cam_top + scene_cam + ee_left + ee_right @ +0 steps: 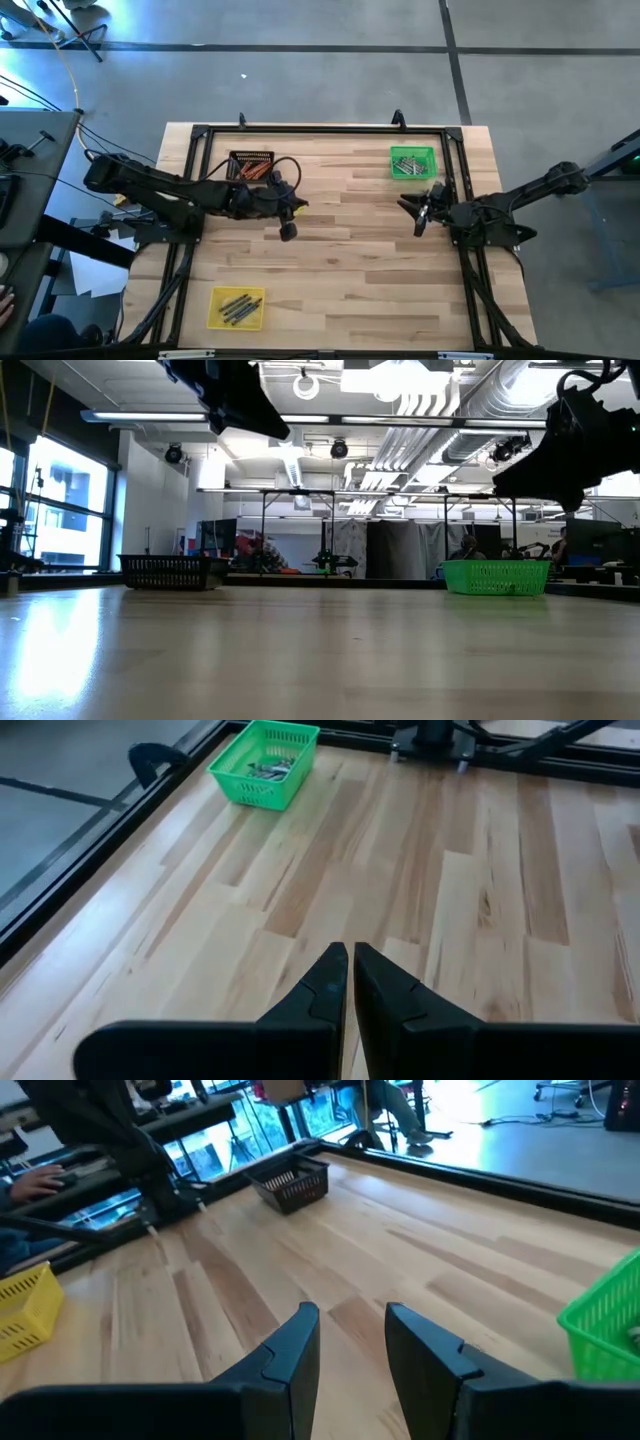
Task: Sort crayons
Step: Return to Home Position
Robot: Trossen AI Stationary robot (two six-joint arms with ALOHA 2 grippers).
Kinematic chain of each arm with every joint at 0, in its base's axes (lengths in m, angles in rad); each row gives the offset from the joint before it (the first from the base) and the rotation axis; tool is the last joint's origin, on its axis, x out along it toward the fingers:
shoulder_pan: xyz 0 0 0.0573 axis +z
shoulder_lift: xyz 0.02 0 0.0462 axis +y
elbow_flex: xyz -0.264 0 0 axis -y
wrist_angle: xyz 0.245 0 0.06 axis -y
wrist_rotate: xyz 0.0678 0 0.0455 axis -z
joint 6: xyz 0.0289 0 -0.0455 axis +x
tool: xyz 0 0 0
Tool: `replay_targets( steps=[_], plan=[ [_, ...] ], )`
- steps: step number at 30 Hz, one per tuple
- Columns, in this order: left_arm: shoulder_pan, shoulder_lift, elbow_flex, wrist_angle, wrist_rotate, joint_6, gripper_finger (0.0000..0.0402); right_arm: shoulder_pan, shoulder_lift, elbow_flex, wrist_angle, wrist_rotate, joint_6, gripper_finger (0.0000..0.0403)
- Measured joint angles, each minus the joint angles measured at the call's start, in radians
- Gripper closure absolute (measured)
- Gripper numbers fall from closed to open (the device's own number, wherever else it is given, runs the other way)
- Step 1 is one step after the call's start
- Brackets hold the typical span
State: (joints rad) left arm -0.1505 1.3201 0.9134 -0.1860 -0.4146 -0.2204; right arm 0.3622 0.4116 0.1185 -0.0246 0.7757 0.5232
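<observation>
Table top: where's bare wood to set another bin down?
Bare: the middle between left arm and right arm; the far strip between black bin and green bin; the near strip right of the yellow bin. Crowded: beside the black bin, under the left arm.

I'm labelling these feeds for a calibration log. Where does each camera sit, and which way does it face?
High: overhead, straight down on the table; both arms show.
Low: table-top level, facing the room; arms enter from above.
Left wrist: behind left gripper, facing the green bin.
Right wrist: behind right gripper, facing the black bin.
Shared: both wrist views show the green bin.
</observation>
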Motion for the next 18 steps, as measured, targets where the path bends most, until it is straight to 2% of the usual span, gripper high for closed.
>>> replay_targets(
  steps=[18],
  plan=[
    [0.015, 0.001, 0.0, 0.003, -0.001, -0.013, 0.0392, 0.0, -0.007, -0.109, 0.102, -0.037, 0.044, 0.0293]
  ],
)
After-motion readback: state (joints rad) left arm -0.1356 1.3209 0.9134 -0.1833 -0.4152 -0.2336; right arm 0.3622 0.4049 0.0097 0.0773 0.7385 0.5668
